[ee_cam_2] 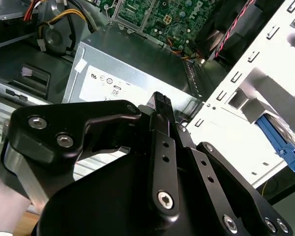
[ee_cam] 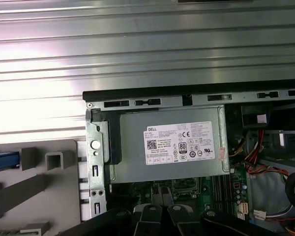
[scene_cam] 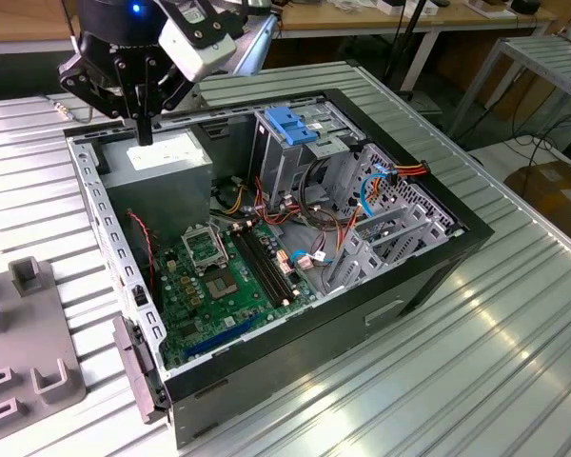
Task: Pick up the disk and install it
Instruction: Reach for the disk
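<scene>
Exterior view: fingers (scene_cam: 145, 126) hang over power-supply box (scene_cam: 171, 176) (white-labelled), near drive cage (scene_cam: 281, 162).

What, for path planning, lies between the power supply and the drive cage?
Loose yellow and red cables fill that gap, seen in the exterior view.

surface: ribbed metal table (scene_cam: 514, 333) | on it: open computer case (scene_cam: 390, 307) — grey slotted fixture (scene_cam: 48, 335) beside it

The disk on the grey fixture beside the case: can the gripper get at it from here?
Probably yes. The gripper hangs over the power supply inside the case; the disk sits outside on the fixture, uncovered. Only the case wall stands between, and it looks low enough to pass over.
</scene>
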You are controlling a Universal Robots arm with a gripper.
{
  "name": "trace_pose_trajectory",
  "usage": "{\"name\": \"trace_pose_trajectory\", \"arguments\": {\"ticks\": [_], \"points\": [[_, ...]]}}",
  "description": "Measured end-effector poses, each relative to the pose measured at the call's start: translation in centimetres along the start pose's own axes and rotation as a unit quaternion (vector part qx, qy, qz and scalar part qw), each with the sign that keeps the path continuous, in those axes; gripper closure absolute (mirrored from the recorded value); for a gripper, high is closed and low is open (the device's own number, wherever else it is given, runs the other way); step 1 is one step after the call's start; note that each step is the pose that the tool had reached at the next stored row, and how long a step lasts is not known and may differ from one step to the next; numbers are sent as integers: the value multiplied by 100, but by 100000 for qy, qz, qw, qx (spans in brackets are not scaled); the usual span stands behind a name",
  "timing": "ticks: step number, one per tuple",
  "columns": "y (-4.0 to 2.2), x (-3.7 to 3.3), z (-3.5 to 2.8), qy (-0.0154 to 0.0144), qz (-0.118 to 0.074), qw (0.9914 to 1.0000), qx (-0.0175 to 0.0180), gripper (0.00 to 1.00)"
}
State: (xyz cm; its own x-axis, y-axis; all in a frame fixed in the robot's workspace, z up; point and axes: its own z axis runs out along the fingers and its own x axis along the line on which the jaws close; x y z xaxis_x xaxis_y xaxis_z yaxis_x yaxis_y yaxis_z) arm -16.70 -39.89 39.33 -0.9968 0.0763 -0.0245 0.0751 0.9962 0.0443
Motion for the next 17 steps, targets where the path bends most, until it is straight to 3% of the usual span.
{"name": "trace_pose_trajectory", "arguments": {"ticks": [17], "points": [[-28,396,-11,2,1,100000,0,90]]}}
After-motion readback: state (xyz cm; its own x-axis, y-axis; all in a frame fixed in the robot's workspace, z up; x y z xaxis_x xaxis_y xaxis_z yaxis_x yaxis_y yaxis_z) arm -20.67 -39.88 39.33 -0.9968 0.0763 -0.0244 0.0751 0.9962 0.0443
